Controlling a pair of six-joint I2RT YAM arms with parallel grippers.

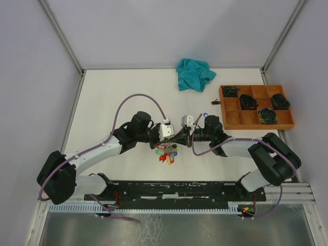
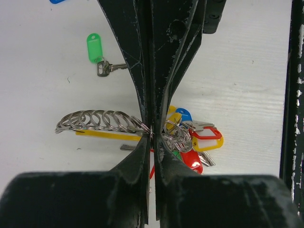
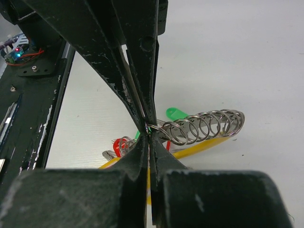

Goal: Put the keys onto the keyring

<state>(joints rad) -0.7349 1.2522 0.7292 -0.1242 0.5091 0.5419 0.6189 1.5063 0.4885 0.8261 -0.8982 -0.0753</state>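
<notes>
My left gripper [image 1: 167, 141] and right gripper [image 1: 183, 136] meet tip to tip well above the table. Both are shut on a thin silver wire, the keyring [image 2: 153, 129], at the same spot; it also shows in the right wrist view [image 3: 153, 126]. A row of several small silver loops [image 2: 99, 121] hangs along it like a coil, also in the right wrist view [image 3: 204, 126]. A bunch of keys [image 2: 197, 137] with red, yellow and blue tags hangs below the tips [image 1: 166, 152]. One key with a green tag [image 2: 95, 48] lies alone on the table.
A yellow strip [image 2: 104, 135] lies under the loops. A teal cloth [image 1: 195, 74] lies at the back. A wooden tray [image 1: 256, 119] with dark items stands at the right. A black rail [image 1: 179, 188] runs along the near edge.
</notes>
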